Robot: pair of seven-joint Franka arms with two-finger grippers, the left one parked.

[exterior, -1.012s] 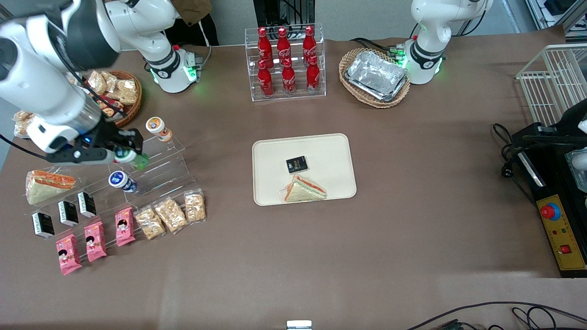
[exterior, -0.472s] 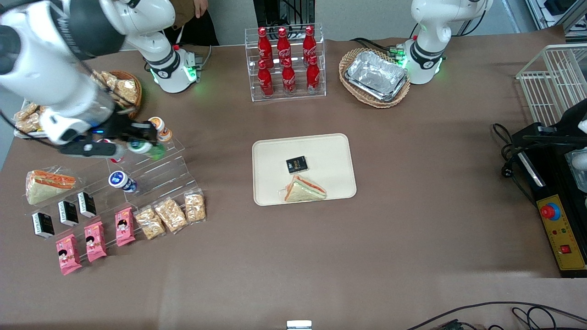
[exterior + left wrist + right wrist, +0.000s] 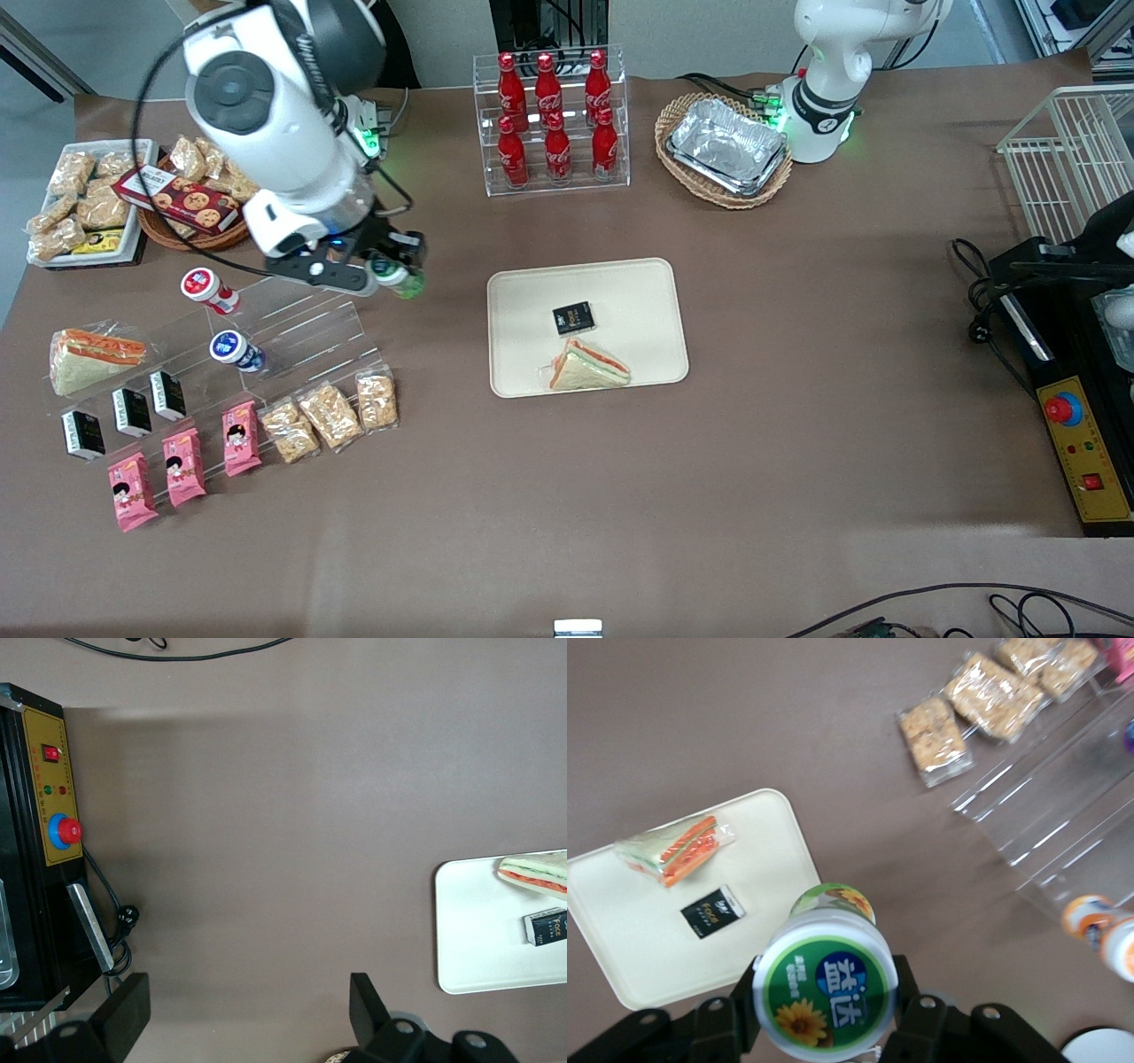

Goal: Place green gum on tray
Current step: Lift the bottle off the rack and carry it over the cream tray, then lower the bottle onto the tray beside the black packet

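My right gripper [image 3: 394,270] is shut on the green gum [image 3: 406,283], a small bottle with a green body and a white lid. It hangs above the brown table between the clear stepped stand [image 3: 301,328] and the tray [image 3: 638,292]. In the right wrist view the green gum [image 3: 826,985] shows its green label with a sunflower, held between the black fingers [image 3: 921,1014]. The cream tray [image 3: 762,859] lies just past the bottle's base. A wrapped sandwich [image 3: 587,365] and a small black packet [image 3: 573,318] lie on the tray. The tray [image 3: 478,930] also appears in the left wrist view.
A blue-bodied bottle [image 3: 236,349] and a red-lidded one [image 3: 208,290] rest on the stand, and an orange-bodied bottle [image 3: 1088,914] is nearby. Snack bags [image 3: 328,416] lie nearer the camera. A cola rack [image 3: 551,120] and a basket of foil trays [image 3: 726,146] stand farther back.
The gripper has lifted the green gum off the stepped stand and carried it from the working arm's end toward the tray. The arm swung with it, uncovering the snack baskets.
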